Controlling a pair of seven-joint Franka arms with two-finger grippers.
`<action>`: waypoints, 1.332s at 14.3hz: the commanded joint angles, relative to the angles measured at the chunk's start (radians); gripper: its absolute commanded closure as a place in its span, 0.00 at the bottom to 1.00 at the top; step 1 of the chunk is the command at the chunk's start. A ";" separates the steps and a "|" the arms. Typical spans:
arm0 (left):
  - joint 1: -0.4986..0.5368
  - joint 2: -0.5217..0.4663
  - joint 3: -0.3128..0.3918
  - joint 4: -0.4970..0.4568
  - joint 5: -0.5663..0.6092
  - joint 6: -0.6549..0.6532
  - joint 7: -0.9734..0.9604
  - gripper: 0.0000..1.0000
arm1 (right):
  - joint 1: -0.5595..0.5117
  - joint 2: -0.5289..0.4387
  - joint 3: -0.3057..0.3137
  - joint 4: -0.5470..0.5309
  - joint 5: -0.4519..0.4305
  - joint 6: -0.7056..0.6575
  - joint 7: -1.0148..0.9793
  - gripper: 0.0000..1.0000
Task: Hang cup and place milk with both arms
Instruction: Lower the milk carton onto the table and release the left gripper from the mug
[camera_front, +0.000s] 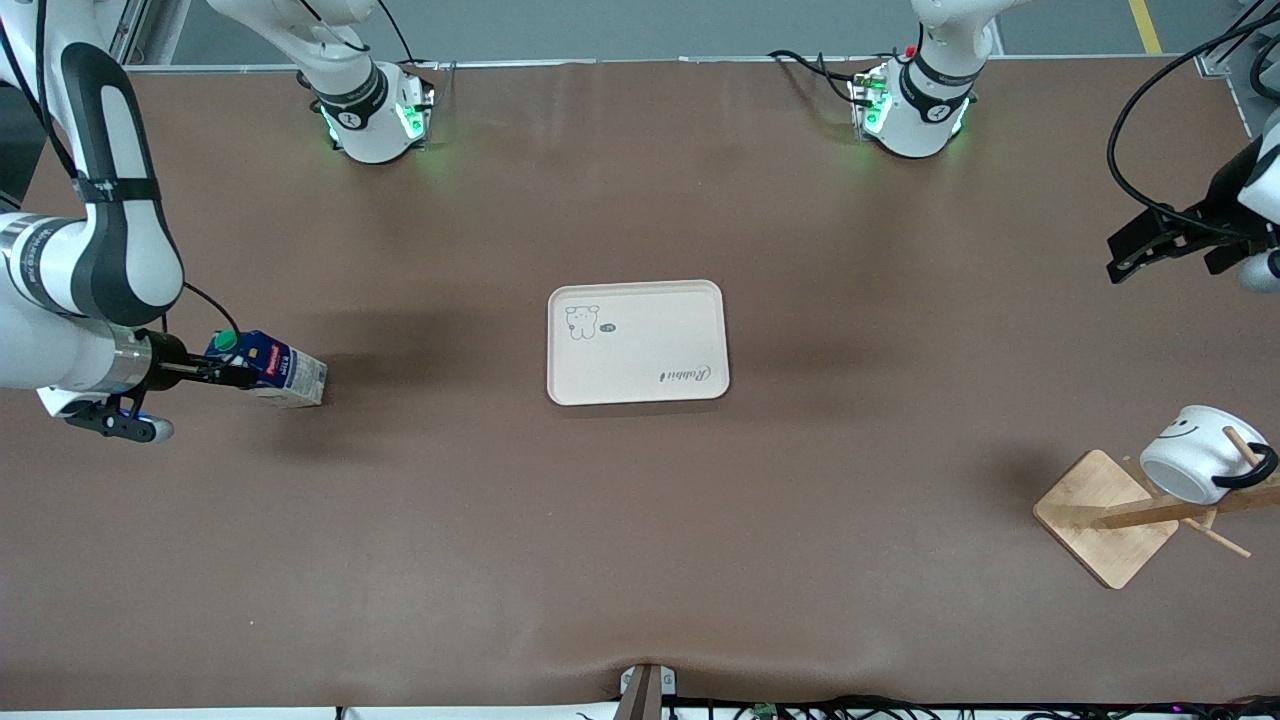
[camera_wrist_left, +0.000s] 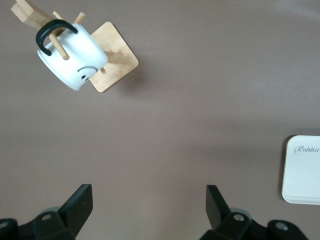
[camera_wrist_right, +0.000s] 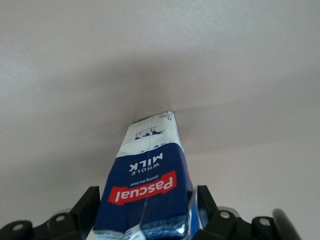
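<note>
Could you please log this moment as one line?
white smiley mug: hung on wooden rack | right gripper: letting go of blue milk carton | left gripper: open

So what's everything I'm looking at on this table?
milk carton: one, dark blue with a green cap, at the right arm's end of the table, being released near its top.
tray: one, cream with a small drawn animal, mid-table.
cup: one, white with a black handle and smiley face, hanging on a rack peg at the left arm's end.
cup rack: one, pale wood with a square base, under the cup.
table: one, brown.
right gripper: one, black, fingers opening around the milk carton.
left gripper: one, black, fingers open, up over the left arm's end of the table, waiting.
</note>
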 joint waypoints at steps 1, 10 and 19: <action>-0.092 -0.041 0.114 -0.022 -0.066 -0.031 -0.008 0.00 | -0.021 -0.012 0.020 -0.016 0.003 0.009 0.001 0.10; -0.239 -0.097 0.222 -0.077 -0.068 -0.032 -0.120 0.00 | -0.015 -0.014 0.021 0.110 0.004 -0.104 -0.004 0.00; -0.312 -0.124 0.337 -0.102 -0.070 -0.035 -0.042 0.00 | 0.027 -0.004 0.027 0.386 -0.048 -0.295 -0.010 0.00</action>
